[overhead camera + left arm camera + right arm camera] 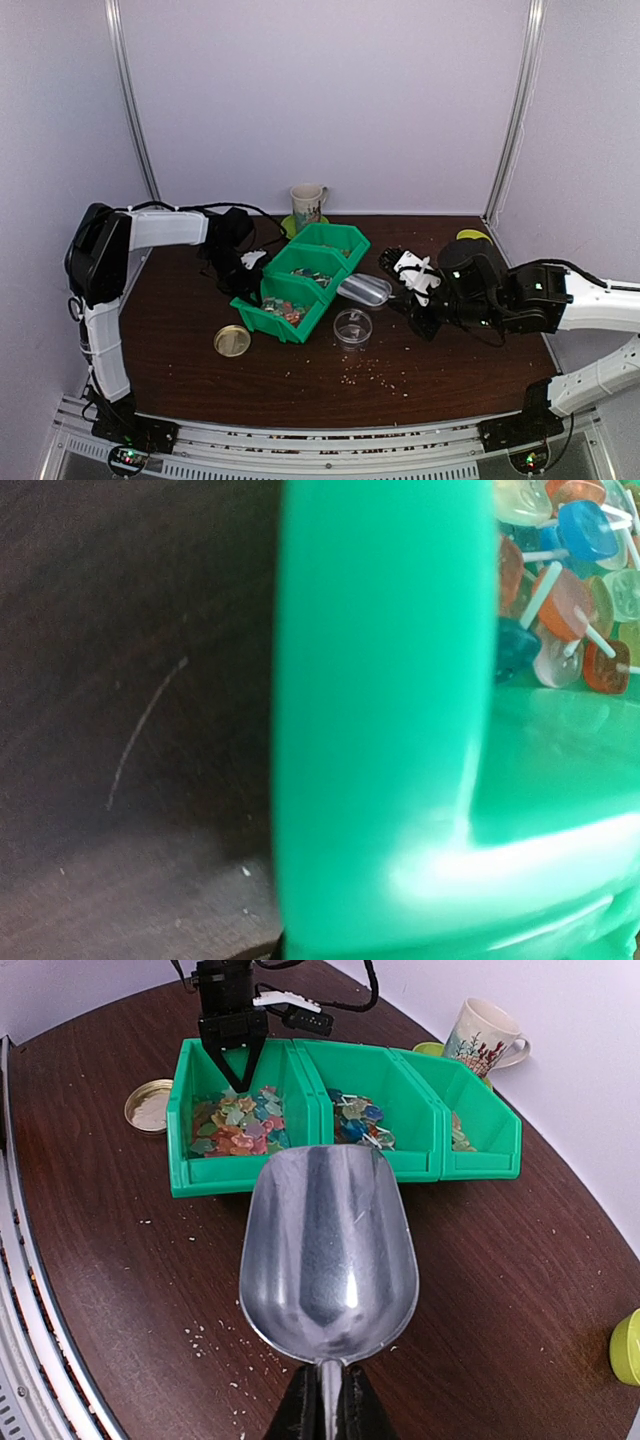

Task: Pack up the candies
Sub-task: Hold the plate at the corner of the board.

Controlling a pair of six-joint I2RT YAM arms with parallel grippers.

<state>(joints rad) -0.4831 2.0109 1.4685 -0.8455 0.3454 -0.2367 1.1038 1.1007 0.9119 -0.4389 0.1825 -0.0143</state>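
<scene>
The candies (235,1125) are small mixed-colour pieces lying in a row of three joined green bins (300,1175); they also show in the left wrist view (570,580). My right gripper (322,1385) is shut on the handle of an empty metal scoop (328,1245), held just to the right of the bins and above the table. In the top view the scoop (365,290) is beside a small clear jar (352,328). My left gripper (241,1078) is closed on the left wall of the front bin (380,730).
A round tan jar lid (232,341) lies left of the bins. A mug (307,205) stands on a green coaster behind them. A yellow-green lid (472,237) is at the back right. Crumbs (380,375) are scattered on the dark table in front of the jar.
</scene>
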